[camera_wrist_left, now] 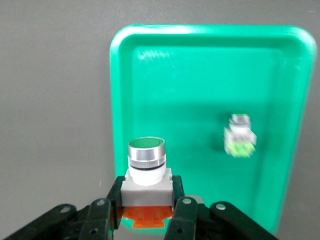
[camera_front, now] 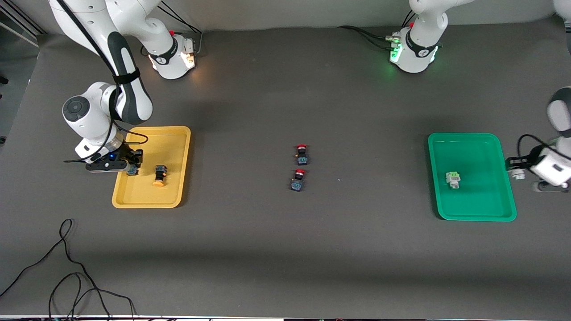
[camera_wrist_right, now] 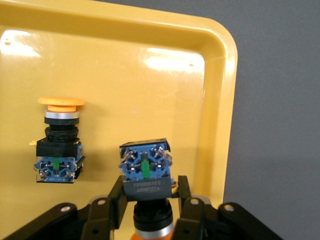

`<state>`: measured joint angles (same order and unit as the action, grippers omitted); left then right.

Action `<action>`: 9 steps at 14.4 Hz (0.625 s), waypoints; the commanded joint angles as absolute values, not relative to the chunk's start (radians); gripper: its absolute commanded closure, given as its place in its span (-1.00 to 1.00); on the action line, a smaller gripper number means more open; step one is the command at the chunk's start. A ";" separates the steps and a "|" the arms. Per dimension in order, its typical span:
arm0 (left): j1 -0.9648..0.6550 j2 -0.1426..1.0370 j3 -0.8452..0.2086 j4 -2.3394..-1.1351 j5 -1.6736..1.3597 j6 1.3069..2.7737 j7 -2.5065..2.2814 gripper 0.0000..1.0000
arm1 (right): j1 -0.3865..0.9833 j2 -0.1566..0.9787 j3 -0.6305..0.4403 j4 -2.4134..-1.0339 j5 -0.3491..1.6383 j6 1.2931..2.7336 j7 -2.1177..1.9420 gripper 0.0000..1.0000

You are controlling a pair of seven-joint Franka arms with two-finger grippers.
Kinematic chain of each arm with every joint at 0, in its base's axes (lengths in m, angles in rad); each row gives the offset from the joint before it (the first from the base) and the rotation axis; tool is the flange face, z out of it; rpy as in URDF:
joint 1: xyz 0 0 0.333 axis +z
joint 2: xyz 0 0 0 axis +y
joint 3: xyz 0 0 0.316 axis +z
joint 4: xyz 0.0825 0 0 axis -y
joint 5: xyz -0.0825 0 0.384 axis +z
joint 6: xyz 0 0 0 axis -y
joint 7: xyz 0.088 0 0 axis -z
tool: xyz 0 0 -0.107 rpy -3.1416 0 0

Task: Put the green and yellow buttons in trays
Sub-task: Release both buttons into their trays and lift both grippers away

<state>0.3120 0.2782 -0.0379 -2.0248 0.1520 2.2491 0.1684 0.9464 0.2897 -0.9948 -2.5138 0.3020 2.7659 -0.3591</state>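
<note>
Red-capped buttons (camera_front: 299,174) lie mid-counter, between yellow tray (camera_front: 178,133) and green tray (camera_front: 464,138)
Left tool (camera_wrist_left: 148,212) grips green-capped button (camera_wrist_left: 146,167) beside green tray's rim; right tool (camera_wrist_right: 150,210) clamps blue-bodied button (camera_wrist_right: 145,170) over yellow tray; early release misses

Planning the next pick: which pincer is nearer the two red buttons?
Right, narrowly. The right pincer is over the yellow tray; the left pincer is outside the green tray. The red buttons lie between.

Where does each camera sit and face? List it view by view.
Front view: high across the table, facing both arms' bases; shows the yellow tray and green tray.
Left wrist view: over the green tray's edge; left gripper holds a green-capped button.
Right wrist view: over the yellow tray; right gripper holds a black-blue button.
Front and wrist views share the trays.
</note>
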 commanded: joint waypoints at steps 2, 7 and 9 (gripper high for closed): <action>0.337 0.330 -0.048 -2.193 0.170 2.540 0.172 0.88 | 0.953 0.275 -0.999 -2.507 0.330 2.751 -0.396 -0.45; 0.339 0.356 -0.049 -2.178 0.172 2.539 0.184 -1.00 | 0.965 0.256 -0.997 -2.435 0.368 2.621 -0.390 -0.67; 0.341 0.339 -0.048 -2.160 0.172 2.511 0.186 -1.00 | 0.963 0.236 -1.005 -2.343 0.368 2.477 -0.382 -0.67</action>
